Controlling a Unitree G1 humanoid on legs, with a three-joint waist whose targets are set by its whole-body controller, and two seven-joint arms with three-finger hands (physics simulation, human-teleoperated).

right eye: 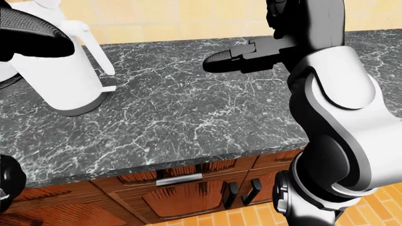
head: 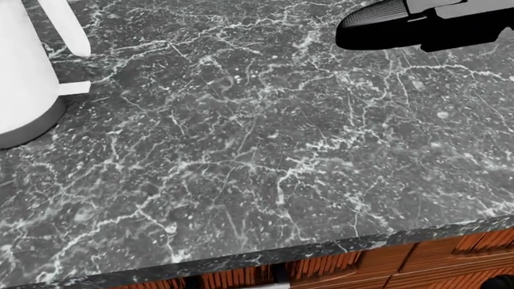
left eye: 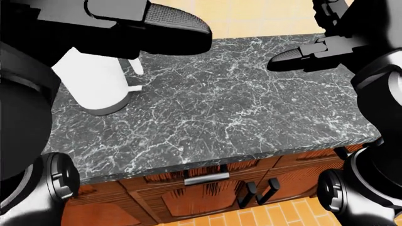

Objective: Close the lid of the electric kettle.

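A white electric kettle (right eye: pixel 60 77) stands upright on the left part of the dark marble counter (left eye: pixel 220 108), its handle (right eye: pixel 95 47) facing right. It also shows in the head view (head: pixel 20 72). My left hand (left eye: pixel 173 26) hovers over the kettle's top with fingers extended and hides the lid. A white piece (right eye: pixel 47 4) rises behind the hand at the top edge of the right-eye view. I cannot tell whether the hand touches the kettle. My right hand (right eye: pixel 229 59) is open and empty, held above the counter's right part, away from the kettle.
The counter's near edge runs along the bottom of the head view (head: pixel 321 247). Below it are wooden drawers and doors with metal and black handles (left eye: pixel 206 179). A yellow tiled wall (left eye: pixel 251 14) rises beyond the counter. Orange floor tiles (left eye: pixel 270 214) lie below.
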